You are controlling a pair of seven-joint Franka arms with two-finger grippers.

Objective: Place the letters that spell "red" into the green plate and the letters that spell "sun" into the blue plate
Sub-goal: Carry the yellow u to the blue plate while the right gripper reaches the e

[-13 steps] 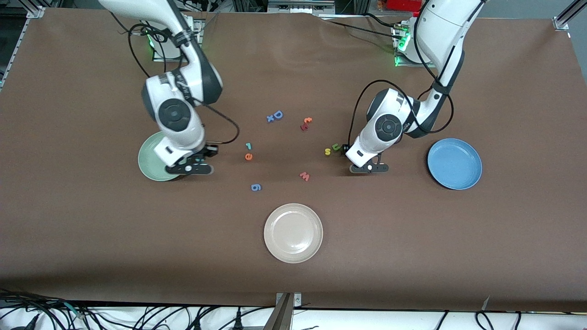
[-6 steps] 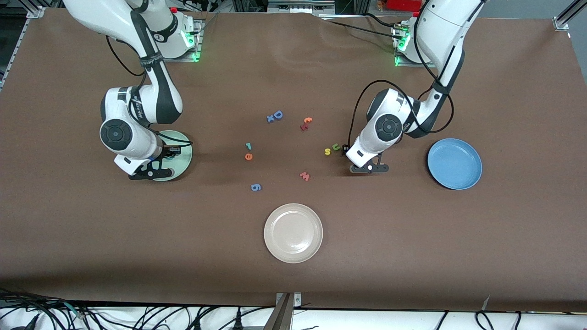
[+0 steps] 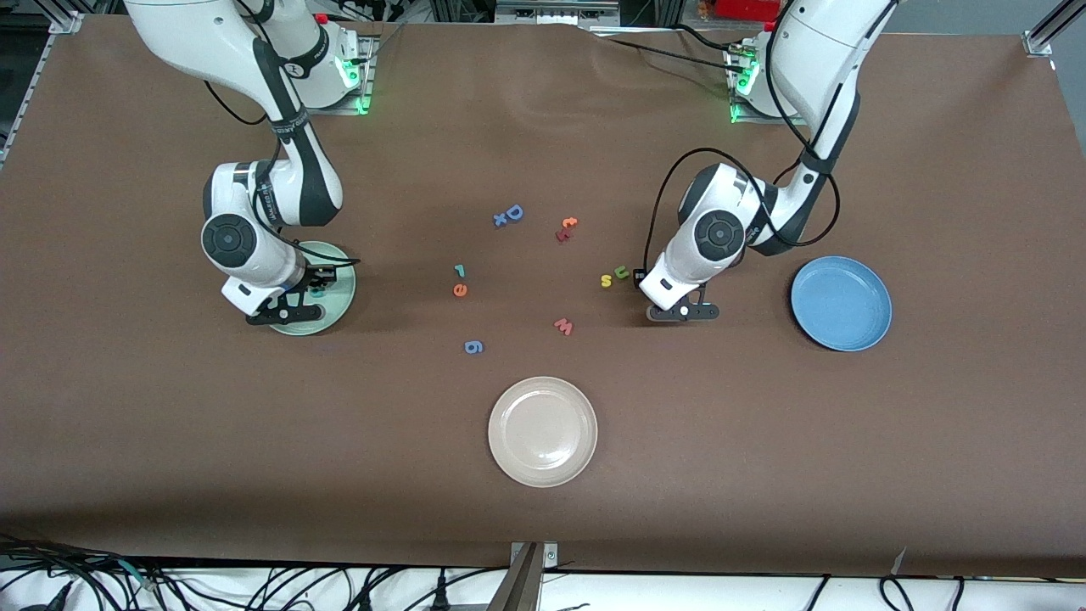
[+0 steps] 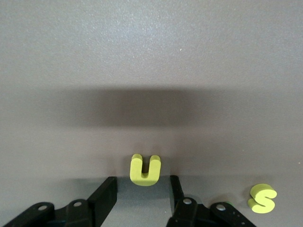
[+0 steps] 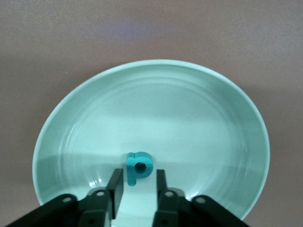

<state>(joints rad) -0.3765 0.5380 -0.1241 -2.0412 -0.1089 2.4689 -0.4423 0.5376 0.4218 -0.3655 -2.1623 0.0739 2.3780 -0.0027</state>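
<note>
Right gripper (image 5: 137, 189) sits low over green plate (image 3: 344, 288), fingers open just wider than teal "d" (image 5: 137, 166); plate rim rings it. Left gripper (image 4: 142, 196) down at the bench, yellow "u" (image 4: 145, 170) between its open fingers, yellow "s" (image 4: 262, 198) just beside. Bench around cream plate (image 3: 543, 431) lies open.

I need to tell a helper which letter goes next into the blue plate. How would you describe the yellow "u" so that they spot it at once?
Start at the blue plate and go toward the table's middle to the left gripper. The yellow "u" lies at its fingertips, beside a yellow "s". It is the only "u" there.
</note>
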